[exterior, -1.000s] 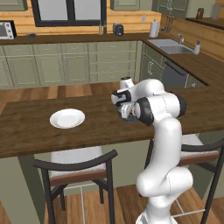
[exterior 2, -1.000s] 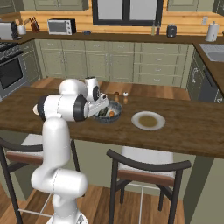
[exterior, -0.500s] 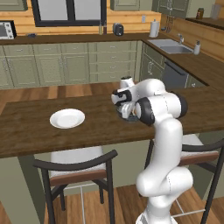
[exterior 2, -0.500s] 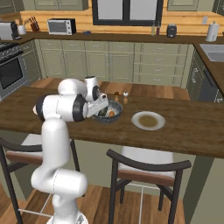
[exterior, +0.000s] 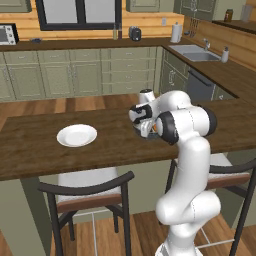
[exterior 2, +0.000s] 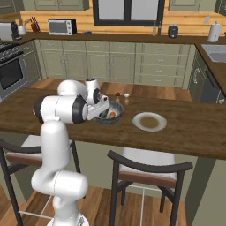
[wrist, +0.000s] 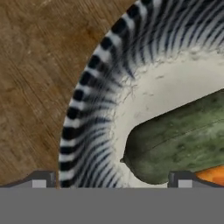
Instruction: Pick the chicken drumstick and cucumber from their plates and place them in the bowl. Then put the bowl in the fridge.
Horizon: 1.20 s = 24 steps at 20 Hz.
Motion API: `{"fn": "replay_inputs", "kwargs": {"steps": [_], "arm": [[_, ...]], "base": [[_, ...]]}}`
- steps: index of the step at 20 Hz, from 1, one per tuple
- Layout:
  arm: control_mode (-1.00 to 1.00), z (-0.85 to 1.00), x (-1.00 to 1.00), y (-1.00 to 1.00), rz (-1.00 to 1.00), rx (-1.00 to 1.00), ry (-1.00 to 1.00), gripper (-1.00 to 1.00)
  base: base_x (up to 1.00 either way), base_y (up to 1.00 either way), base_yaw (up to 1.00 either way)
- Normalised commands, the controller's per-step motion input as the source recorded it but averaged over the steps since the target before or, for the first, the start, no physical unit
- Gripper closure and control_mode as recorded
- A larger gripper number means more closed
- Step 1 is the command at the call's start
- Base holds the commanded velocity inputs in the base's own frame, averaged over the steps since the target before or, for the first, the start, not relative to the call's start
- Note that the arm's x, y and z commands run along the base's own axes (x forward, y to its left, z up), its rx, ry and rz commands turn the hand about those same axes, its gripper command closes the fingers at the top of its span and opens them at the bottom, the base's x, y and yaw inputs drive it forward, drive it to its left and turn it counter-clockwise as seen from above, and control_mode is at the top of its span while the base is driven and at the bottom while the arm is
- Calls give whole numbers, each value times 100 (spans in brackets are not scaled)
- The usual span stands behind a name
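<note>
- The bowl (wrist: pixel 94 109) sits on the wooden island counter (wrist: pixel 35 65), holding the cucumber (wrist: pixel 179 140) with the chicken drumstick (wrist: pixel 212 174) at its 5 o'clock.
- We judge it rigid and loaded; the ribbed rim offers purchase.
- Our gripper (wrist: pixel 111 180) hovers spread wide, holding nothing.

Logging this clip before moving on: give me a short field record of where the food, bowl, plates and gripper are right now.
bowl: dark grey-blue ribbed bowl stands on the brown wooden counter
cucumber: dark green glossy cucumber lies inside the bowl
drumstick: orange-brown chicken drumstick in the bowl beside the cucumber
plates: one round white plate bare of food, the other brownish in the middle
gripper: two-finger gripper open, low over the bowl's rim, holding nothing
done: both foods in bowl
left: bowl not yet in fridge
</note>
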Motion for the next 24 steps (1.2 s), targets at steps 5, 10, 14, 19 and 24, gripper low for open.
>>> {"fn": "replay_inputs", "kwargs": {"steps": [5,10,14,19,24], "arm": [[-100,-30,24,0,0,0,0,-100],[-100,-33,8,0,0,0,0,100],[-100,-40,1,0,0,0,0,100],[-100,-24,0,0,0,0,-1,100],[-100,-1,0,0,0,0,-6,100]], "base": [[0,0,0],[0,0,0],[0,0,0],[0,0,0],[0,0,0]]}}
